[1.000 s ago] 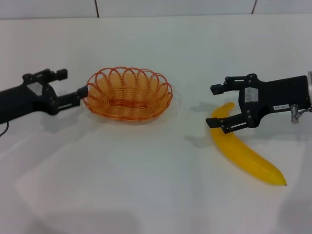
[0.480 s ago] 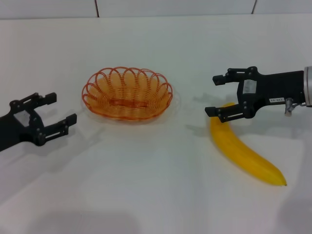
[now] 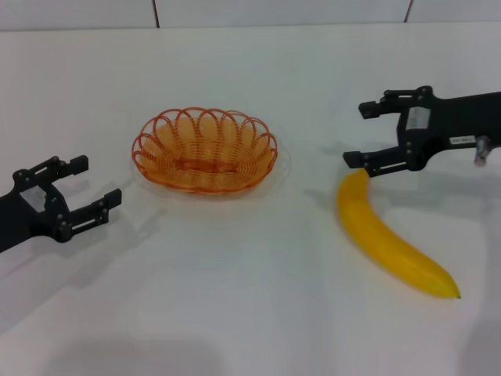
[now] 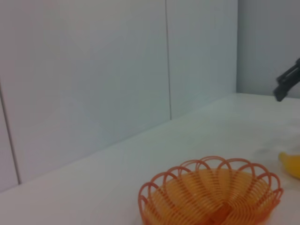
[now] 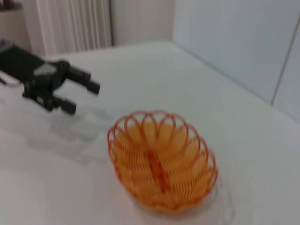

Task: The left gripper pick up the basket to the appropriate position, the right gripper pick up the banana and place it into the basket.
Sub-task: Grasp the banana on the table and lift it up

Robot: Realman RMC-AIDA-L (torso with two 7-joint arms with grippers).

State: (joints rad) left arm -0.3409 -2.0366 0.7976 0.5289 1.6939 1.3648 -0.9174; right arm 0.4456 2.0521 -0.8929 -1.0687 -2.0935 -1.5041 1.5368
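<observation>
The orange wire basket [image 3: 205, 150] sits empty on the white table, left of centre; it also shows in the left wrist view [image 4: 211, 196] and the right wrist view [image 5: 161, 161]. My left gripper [image 3: 95, 182] is open and empty, to the left of the basket and apart from it; the right wrist view shows it too [image 5: 82, 96]. The yellow banana [image 3: 389, 237] lies on the table at the right. My right gripper [image 3: 362, 133] is open and empty, just above and behind the banana's stem end.
The white table [image 3: 250, 313] stretches out in front of the basket and the banana. A panelled wall [image 3: 274, 12] runs along its far edge.
My left gripper has moved away from the basket's left rim and drawn back to the left. My right gripper has lifted up and back off the banana's stem end.
</observation>
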